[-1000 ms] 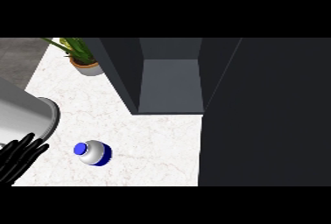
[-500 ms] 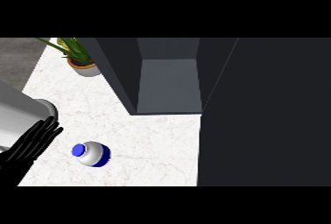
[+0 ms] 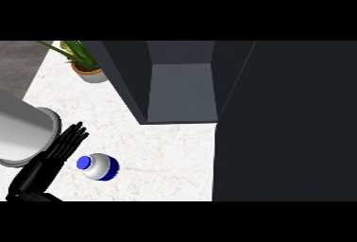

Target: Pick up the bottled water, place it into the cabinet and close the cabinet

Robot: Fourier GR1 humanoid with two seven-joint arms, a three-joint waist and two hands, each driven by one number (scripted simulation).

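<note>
The bottled water (image 3: 97,166) stands upright on the white marble counter (image 3: 160,156); from above I see its blue cap and rounded white body. My left hand (image 3: 49,165) lies just left of it, fingers straight and pointing up and to the right, close to the bottle but not curled round it. The dark grey cabinet (image 3: 181,90) stands open beyond the bottle, and its inside looks bare. Its door (image 3: 286,123) is the broad dark panel filling the right side. My right hand does not show.
A potted plant (image 3: 87,66) stands at the counter's far left corner, left of the cabinet. A large grey cylinder (image 3: 21,130) sits at the left edge above my hand. Bare marble lies between the bottle and the cabinet's opening.
My left hand has come in from the lower left edge and moved forward alongside the bottle. The bottle and cabinet have stayed put.
</note>
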